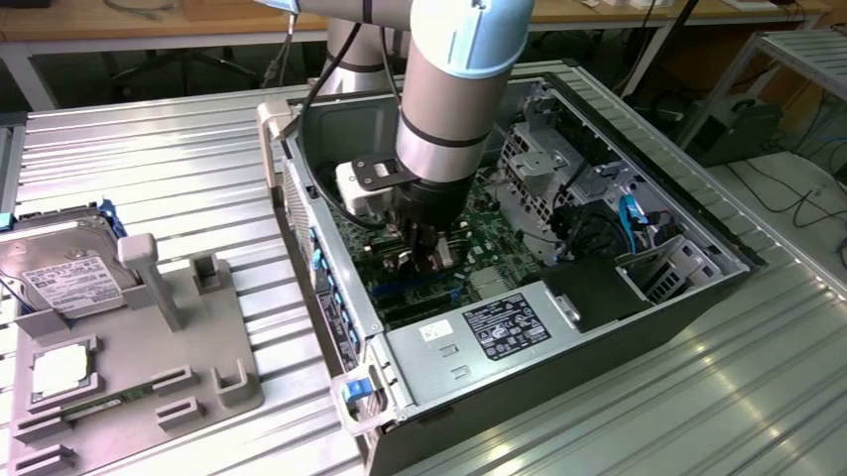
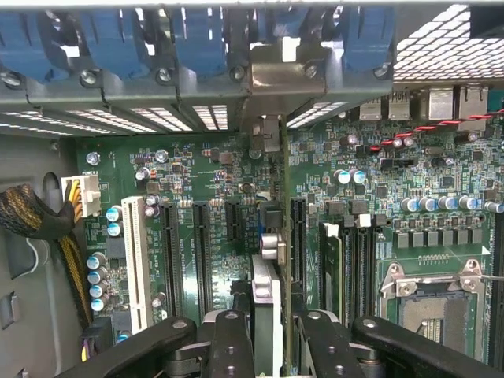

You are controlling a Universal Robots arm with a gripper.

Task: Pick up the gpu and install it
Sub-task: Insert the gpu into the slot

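Ribbed metal table [image 1: 159, 169] carries open black computer case [image 1: 596, 387]; black gripper [image 2: 276, 339] clamps thin dark gpu [image 2: 266, 295] edge-on over green motherboard [image 2: 197, 165]; skewed descent could jam it.

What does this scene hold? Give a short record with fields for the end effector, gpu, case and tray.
end effector: inside the case, shut on the gpu
gpu: held edge-on over the motherboard, by its slots; seating unclear
case: open, on its side on the table
tray: at the exterior view's left, with a hard drive
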